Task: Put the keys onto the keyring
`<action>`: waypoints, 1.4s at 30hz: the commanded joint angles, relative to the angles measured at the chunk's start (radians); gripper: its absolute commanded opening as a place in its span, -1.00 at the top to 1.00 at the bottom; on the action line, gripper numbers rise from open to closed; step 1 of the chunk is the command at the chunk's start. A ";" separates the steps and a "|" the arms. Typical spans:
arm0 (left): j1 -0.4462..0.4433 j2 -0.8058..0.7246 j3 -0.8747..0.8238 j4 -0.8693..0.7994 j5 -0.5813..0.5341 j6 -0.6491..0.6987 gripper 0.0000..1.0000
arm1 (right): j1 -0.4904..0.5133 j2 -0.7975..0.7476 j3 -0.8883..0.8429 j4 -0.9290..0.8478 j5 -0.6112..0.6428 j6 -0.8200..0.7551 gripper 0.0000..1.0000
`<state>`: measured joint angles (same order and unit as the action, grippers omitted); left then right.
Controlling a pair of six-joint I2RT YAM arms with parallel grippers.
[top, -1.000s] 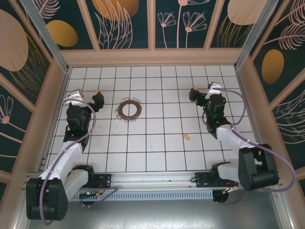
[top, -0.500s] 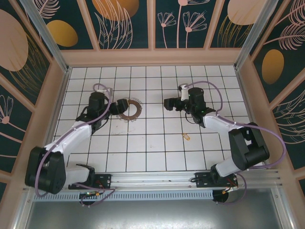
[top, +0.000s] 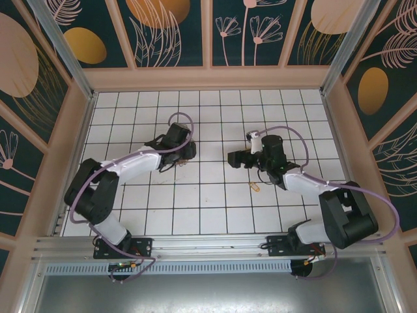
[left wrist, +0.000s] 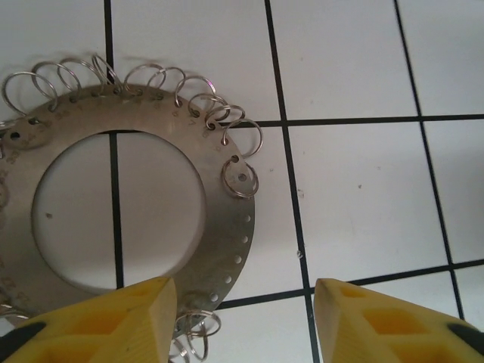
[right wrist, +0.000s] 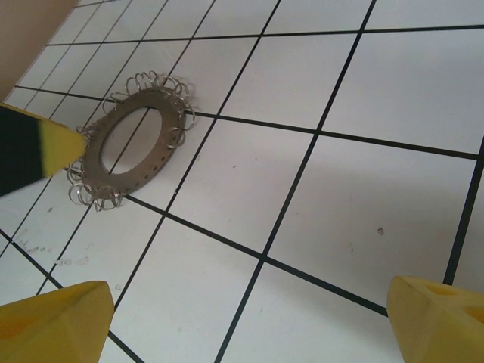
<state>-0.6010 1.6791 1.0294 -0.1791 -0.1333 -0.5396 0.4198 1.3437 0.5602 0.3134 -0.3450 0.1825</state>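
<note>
Both arms stretch forward and bend toward each other. The left hand [top: 186, 152] points downward, its yellow fingers [left wrist: 113, 318] partly apart and clasping nothing. The right hand [top: 234, 158] points leftward, low and tilted, fingers spread wide and empty.

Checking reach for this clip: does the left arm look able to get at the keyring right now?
Likely yes: the left gripper hangs directly over the keyring, jaws open with part of the rim between them, and nothing lies in the way.
</note>
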 commanded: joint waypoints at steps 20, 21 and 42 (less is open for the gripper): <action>-0.008 0.284 0.273 -0.128 -0.123 -0.022 0.25 | -0.053 -0.103 -0.102 0.142 -0.009 -0.005 -0.89; 0.000 0.286 0.268 -0.116 -0.110 -0.023 0.25 | -0.055 -0.101 -0.100 0.145 -0.011 -0.002 -0.89; 0.030 0.363 0.297 -0.066 -0.030 -0.002 0.58 | -0.062 -0.125 -0.120 0.171 -0.002 0.000 -0.89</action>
<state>-0.5686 2.0293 1.3056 -0.2474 -0.1795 -0.5472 0.3618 1.2495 0.4572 0.4347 -0.3424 0.1825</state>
